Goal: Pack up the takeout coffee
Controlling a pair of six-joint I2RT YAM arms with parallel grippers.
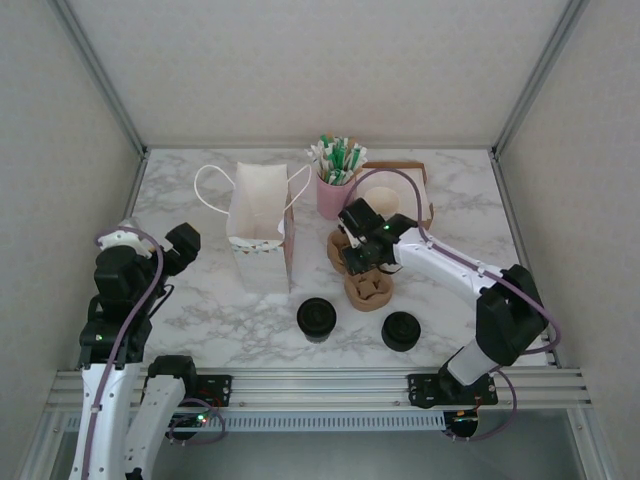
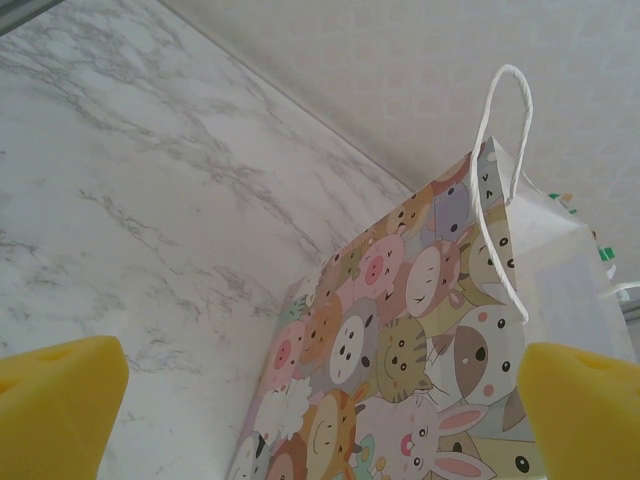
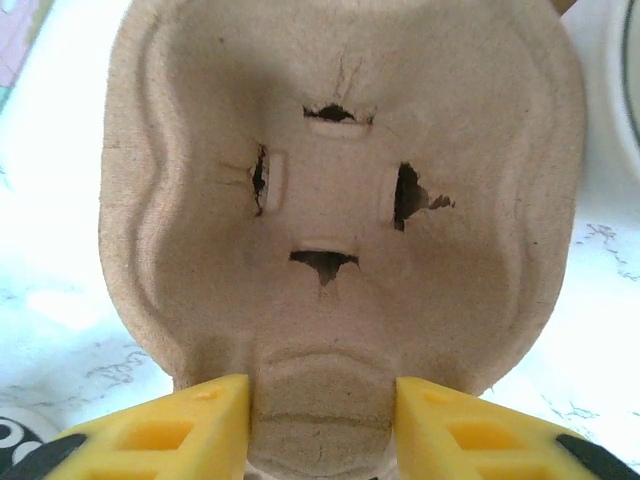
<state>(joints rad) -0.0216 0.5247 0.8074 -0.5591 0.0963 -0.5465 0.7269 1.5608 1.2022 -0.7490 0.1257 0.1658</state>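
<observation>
Two takeout coffees stand near the table's front, seen from above as round black lids (image 1: 317, 318) (image 1: 401, 330); the cups beneath barely show. A brown pulp cup carrier (image 1: 366, 288) (image 3: 340, 180) lies right of the white paper bag (image 1: 258, 222), with its sockets holding nothing. My right gripper (image 1: 356, 256) (image 3: 322, 425) is shut on the carrier's narrow middle ridge, one yellow finger (image 3: 170, 425) pressed to each side. My left gripper (image 1: 182, 246) (image 2: 320, 405) hangs open left of the bag (image 2: 420, 330), facing its cartoon-animal side with nothing between the fingers (image 2: 60, 400).
A pink cup of green and white straws (image 1: 336, 185) stands behind the carrier. A cardboard tray (image 1: 418, 190) at the back right holds a round cream item. The bag's handles (image 1: 215, 190) loop out sideways. Walls close in the table on three sides.
</observation>
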